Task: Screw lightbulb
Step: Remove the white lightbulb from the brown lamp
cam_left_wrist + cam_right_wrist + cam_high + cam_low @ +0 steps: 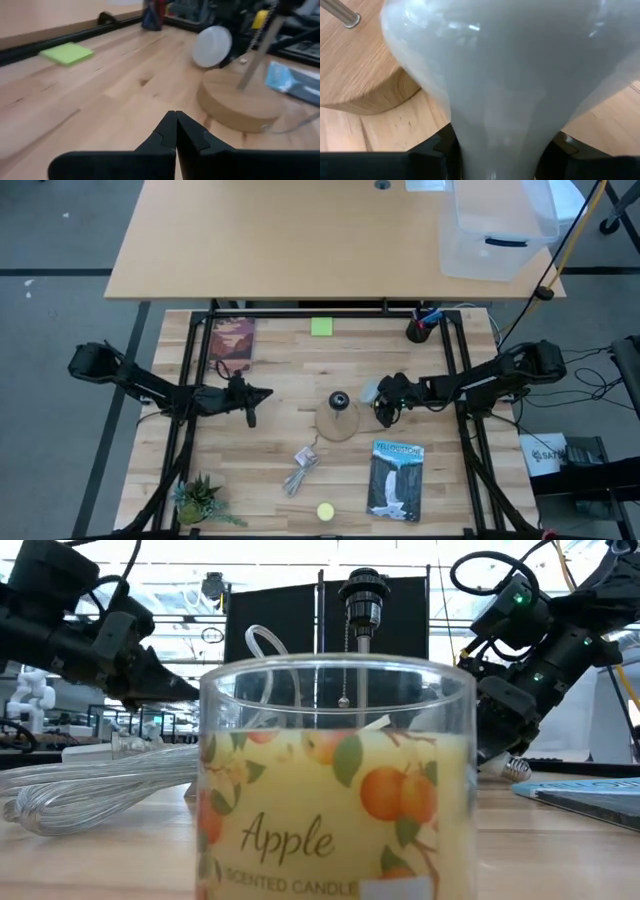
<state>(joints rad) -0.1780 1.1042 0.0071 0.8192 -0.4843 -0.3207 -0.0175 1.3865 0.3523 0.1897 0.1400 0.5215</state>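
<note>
— Where's the bulb (pixel 370 392)?

— In the right gripper (pixel 381 402), just right of the wooden base (pixel 337 421), low over the table (pixel 280 370). The fingers clamp its tapering neck; the wrist view shows the white globe (pixel 510 65) filling the picture, with the base's edge (pixel 365 75) beside it.

— And the socket?

— Up on a thin post (pixel 362 640) rising from the base, with a pull chain hanging. The bulb is apart from it.

— The left gripper (pixel 262 394)?

— Left of the base, off the wood, fingers (pixel 170 135) pressed together with nothing between them.

— Anything else?

— A green note (pixel 321 327), two books (pixel 396 480), a coiled cord (pixel 300 470), a plant (pixel 197 500), and a yellow candle (pixel 325 511) at the near edge.
</note>
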